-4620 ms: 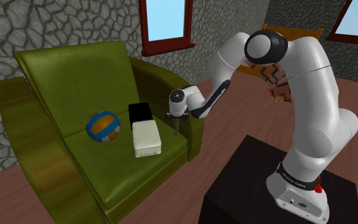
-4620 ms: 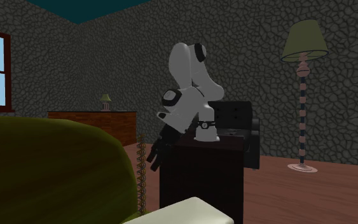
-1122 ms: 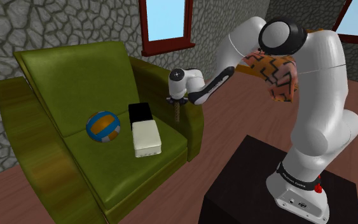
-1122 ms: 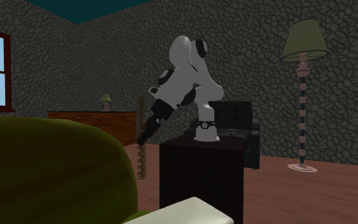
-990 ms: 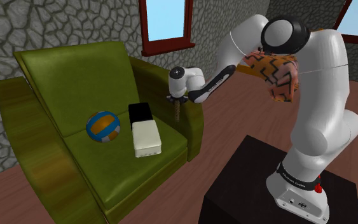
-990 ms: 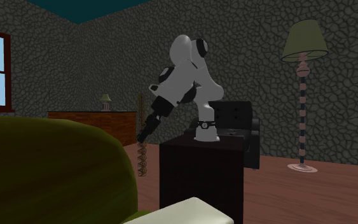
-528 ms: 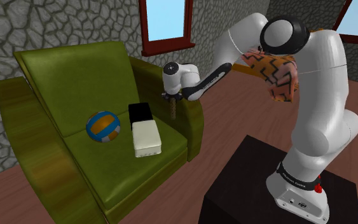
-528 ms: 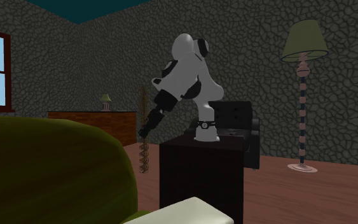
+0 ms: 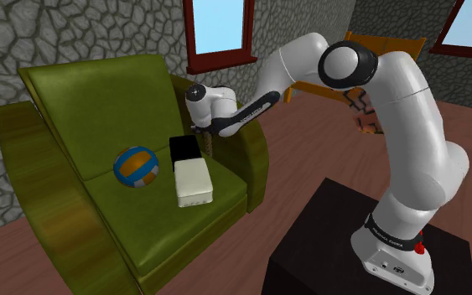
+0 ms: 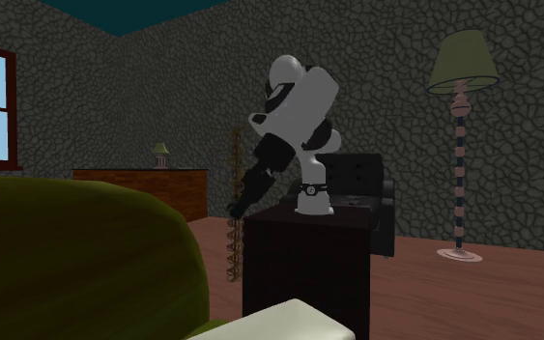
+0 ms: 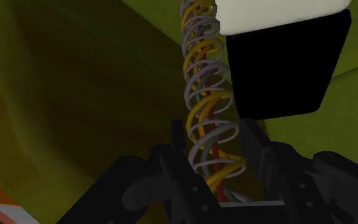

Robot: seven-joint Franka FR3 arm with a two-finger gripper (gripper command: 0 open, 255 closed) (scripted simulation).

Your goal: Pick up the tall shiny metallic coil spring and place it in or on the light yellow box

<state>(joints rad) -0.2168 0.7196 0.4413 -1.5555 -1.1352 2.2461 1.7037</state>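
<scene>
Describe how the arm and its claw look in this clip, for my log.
The arm is glossy white, built of rounded tubular links with dark joint caps. A black band with small white lettering rings its base, beside a small red mark. The claw is all black, with two slim fingers on blocky mounts.

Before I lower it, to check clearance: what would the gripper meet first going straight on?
Probably the sofa close beside the black box, with the held spring touching down first; depth is unclear.
</scene>
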